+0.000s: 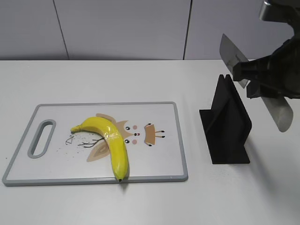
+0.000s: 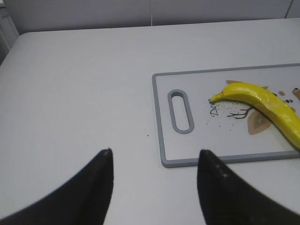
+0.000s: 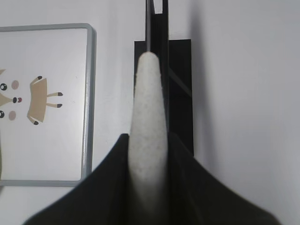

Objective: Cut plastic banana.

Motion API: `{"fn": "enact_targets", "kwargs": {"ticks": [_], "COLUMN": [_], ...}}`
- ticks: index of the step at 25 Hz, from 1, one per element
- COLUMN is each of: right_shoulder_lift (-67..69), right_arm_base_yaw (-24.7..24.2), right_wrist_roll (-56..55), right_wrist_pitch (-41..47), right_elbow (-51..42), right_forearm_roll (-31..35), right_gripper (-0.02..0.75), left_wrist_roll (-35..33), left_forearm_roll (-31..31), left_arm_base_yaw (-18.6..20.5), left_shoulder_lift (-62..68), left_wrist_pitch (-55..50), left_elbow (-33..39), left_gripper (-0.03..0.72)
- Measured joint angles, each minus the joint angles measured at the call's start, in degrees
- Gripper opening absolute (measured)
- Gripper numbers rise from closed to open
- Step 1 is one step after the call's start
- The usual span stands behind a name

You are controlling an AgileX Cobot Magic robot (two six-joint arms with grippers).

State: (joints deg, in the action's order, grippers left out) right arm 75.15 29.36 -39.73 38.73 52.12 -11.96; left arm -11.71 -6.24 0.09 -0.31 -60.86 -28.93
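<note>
The plastic banana (image 1: 112, 140) is glossy yellow and curved, and lies on the white cutting board (image 1: 56, 164), dark tip towards the front edge. It also shows in the left wrist view (image 2: 267, 105). My right gripper (image 1: 253, 77) is shut on a knife (image 1: 230, 51) with a pale handle (image 3: 149, 108), held in the air above the black knife stand (image 1: 227, 126), right of the board. My left gripper (image 2: 154, 152) is open and empty over bare table, off the board's handle end. It is out of the exterior view.
The board (image 2: 161, 117) has a grey rim, a slotted handle (image 1: 42, 138) at its left end and a cartoon deer print. The stand (image 3: 176, 84) sits right of the board's right edge (image 3: 88, 93). A grey wall stands behind the table.
</note>
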Motion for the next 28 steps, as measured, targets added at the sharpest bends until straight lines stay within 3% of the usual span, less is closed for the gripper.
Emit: {"fn": "enact_targets", "kwargs": {"ticks": [17, 28], "right_shoulder_lift": [-0.1, -0.1], "right_arm_base_yaw": [0.0, 0.0], "right_wrist_roll": [-3.4, -3.8], "right_wrist_pitch": [-8.5, -10.7], "right_elbow": [-9.5, -9.9], "right_forearm_roll": [-2.4, -2.6], "right_gripper": [0.185, 0.195], "left_wrist_roll": [0.0, 0.1], "left_forearm_roll": [0.0, 0.0], "left_arm_base_yaw": [0.0, 0.0], "left_shoulder_lift": [0.0, 0.0], "left_wrist_pitch": [0.0, 0.0], "left_elbow": [0.0, 0.0], "left_gripper": [0.542, 0.542]}}
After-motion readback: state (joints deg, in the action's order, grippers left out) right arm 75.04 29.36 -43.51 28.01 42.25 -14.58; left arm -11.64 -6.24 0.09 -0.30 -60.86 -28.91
